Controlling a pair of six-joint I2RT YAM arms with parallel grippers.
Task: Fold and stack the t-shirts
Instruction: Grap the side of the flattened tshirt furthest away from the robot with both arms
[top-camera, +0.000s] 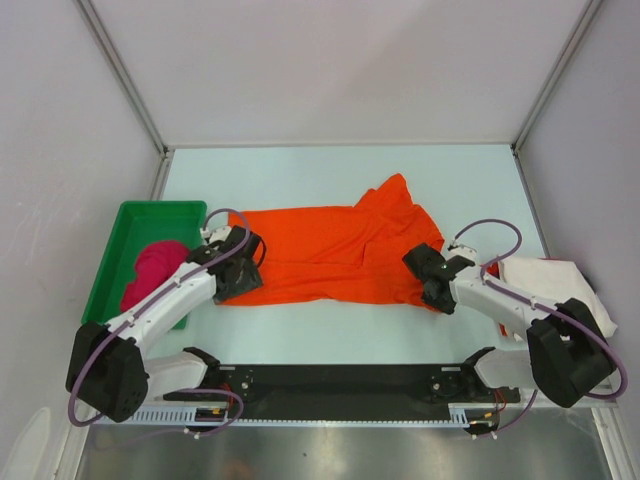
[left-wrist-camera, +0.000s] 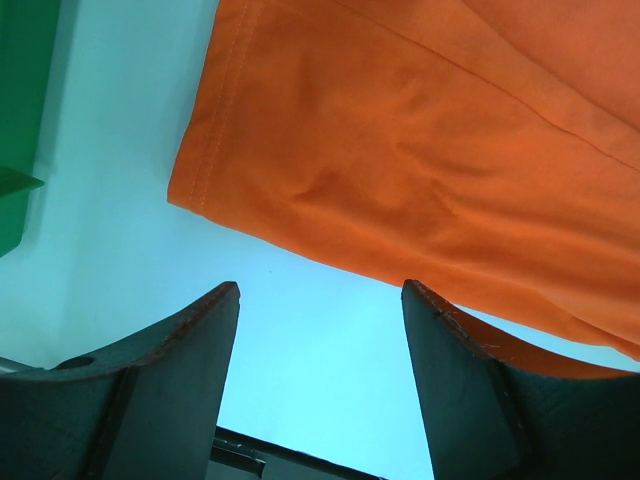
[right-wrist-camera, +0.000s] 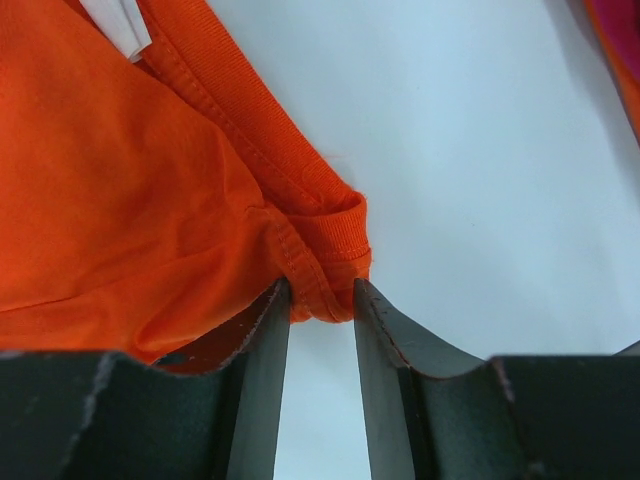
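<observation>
I see the orange t-shirt (top-camera: 330, 255) spread flat on the tabletop (top-camera: 300, 175) between both arms. My left tool (left-wrist-camera: 320, 292) is wide open with nothing in it, just beside the shirt's hem corner. My right tool (right-wrist-camera: 322, 285) is closed to a narrow gap, not yet gripping the collar fold at its tips. The pink t-shirt (top-camera: 155, 265) lies bunched in the green tray (top-camera: 125, 215), and the white t-shirt (top-camera: 545, 275) lies beside the right arm.

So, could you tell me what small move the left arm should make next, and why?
Probably ease the left gripper forward and shut on the orange t-shirt's hem: its jaws stand open over bare table, while the right gripper has cloth between its tips.
</observation>
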